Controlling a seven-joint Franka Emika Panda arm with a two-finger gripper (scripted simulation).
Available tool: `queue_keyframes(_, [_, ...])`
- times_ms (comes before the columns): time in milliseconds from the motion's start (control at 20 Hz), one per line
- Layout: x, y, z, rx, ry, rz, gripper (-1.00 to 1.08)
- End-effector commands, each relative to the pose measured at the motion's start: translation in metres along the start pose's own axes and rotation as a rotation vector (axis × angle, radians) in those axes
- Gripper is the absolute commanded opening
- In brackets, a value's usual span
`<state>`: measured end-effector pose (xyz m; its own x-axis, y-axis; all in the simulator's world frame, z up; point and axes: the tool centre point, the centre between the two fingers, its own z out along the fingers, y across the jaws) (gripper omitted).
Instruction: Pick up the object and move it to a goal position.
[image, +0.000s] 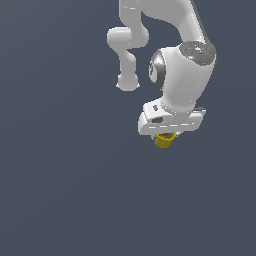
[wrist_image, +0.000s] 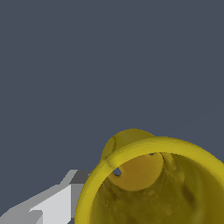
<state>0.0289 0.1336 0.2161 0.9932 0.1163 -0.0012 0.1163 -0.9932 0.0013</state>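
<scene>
- The mustard-yellow cup sits directly under the white gripper, tucked up against the underside of the hand. Nearly all of it shows below the hand in the exterior view.
- The fingers themselves are mostly hidden there: the hand body covers them, but for small pale bits that show on either side of the cup. I cannot tell for certain whether they are clenched on it.
- My judgement is that the cup is held. It hangs against the plain dark background with nothing visible beneath it and moves nowhere away from the hand, which fits a grasp rather than a hover.
- In the wrist view the cup fills the near corner of the frame, its round rim and hollow inside facing the camera. So its opening points up toward the wrist and its axis runs roughly along the hand's approach line.
- A pale grey-white piece of the gripper lies just beside the cup's rim in that view; whether it touches the wall cannot be made out.
- No goal marker shows in either view, so which way the cup must travel cannot be read from here.
- No bench surface, edge or shadow is visible; the backdrop is flat slate-blue.
- No brand, label or writing can be read on the cup or the arm.
</scene>
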Motion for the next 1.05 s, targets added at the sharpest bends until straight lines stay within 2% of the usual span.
queue_keyframes(0, [-0.001, -0.024, -0.021, 0.000, 0.001, 0.001, -1.00])
queue_keyframes(250, [-0.001, -0.068, -0.060, 0.000, 0.001, 0.001, -1.00])
queue_keyframes(450, [0.000, -0.092, -0.081, 0.000, 0.001, 0.001, -1.00])
queue_keyframes(700, [0.002, -0.109, -0.096, 0.001, 0.001, 0.001, -1.00])
queue_keyframes(1000, [0.003, -0.113, -0.099, 0.001, 0.001, 0.001, -1.00])
